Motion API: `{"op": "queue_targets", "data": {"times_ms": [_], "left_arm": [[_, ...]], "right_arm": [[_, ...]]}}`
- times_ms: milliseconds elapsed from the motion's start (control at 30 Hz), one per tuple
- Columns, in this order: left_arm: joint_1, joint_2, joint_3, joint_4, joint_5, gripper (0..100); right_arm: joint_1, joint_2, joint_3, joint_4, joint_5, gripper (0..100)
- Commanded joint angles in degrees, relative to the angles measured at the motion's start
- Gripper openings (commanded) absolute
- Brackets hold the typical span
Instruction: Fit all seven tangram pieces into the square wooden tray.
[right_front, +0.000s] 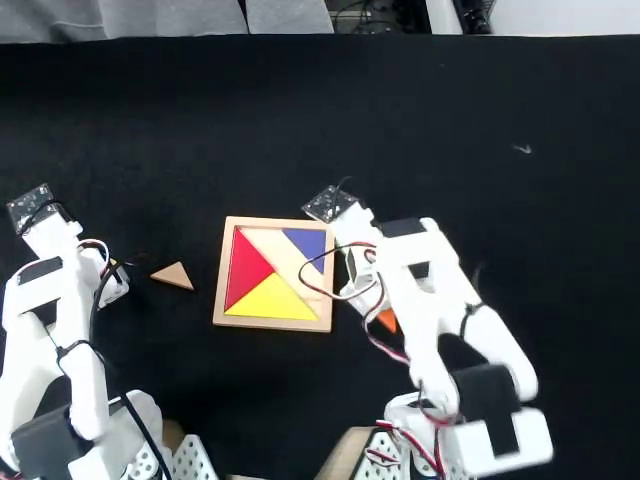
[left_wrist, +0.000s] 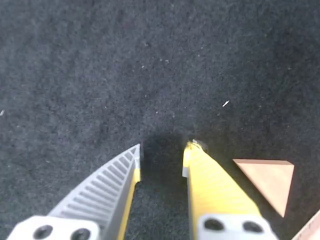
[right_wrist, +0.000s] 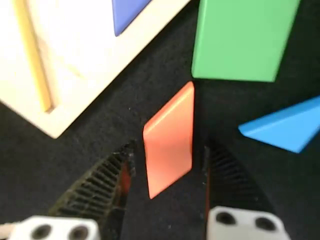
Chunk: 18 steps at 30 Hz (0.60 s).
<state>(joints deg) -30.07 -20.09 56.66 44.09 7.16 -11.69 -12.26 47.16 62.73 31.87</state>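
The square wooden tray (right_front: 222, 308) lies mid-table with a red (right_front: 245, 268), a yellow (right_front: 270, 300) and a blue piece (right_front: 305, 240) in it. A tan triangle (right_front: 173, 275) rests on the cloth left of the tray. My left gripper (left_wrist: 162, 152) stands open just beside the tan triangle (left_wrist: 267, 180), nothing between its fingers. By the tray's right edge, my right gripper (right_wrist: 167, 150) is open and straddles an orange piece (right_wrist: 170, 140), with gaps on both sides. A green piece (right_wrist: 245, 40) and a light blue triangle (right_wrist: 285, 125) lie beyond it. The right arm (right_front: 420, 290) hides most of these in the high view.
Black cloth covers the table. The tray's corner (right_wrist: 55, 125) lies close to the right gripper's fingers. Both arm bases (right_front: 470, 430) stand at the front edge. The cloth behind the tray is open room.
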Motion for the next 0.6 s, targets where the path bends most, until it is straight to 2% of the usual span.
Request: {"op": "queue_targets", "data": {"times_ms": [0,133,567], "left_arm": [[-0.48,-1.49,-0.22,-0.88,-0.35,15],[-0.48,-1.49,-0.22,-0.88,-0.35,15],[-0.48,-1.49,-0.22,-0.88,-0.35,15]], "right_arm": [[-2.81,-8.40,0.13,4.04,2.11,20.1],[-4.48,-11.03,4.70,4.66,7.12,20.1],[-4.40,2.59,5.85,-5.45,7.38,19.8]]}}
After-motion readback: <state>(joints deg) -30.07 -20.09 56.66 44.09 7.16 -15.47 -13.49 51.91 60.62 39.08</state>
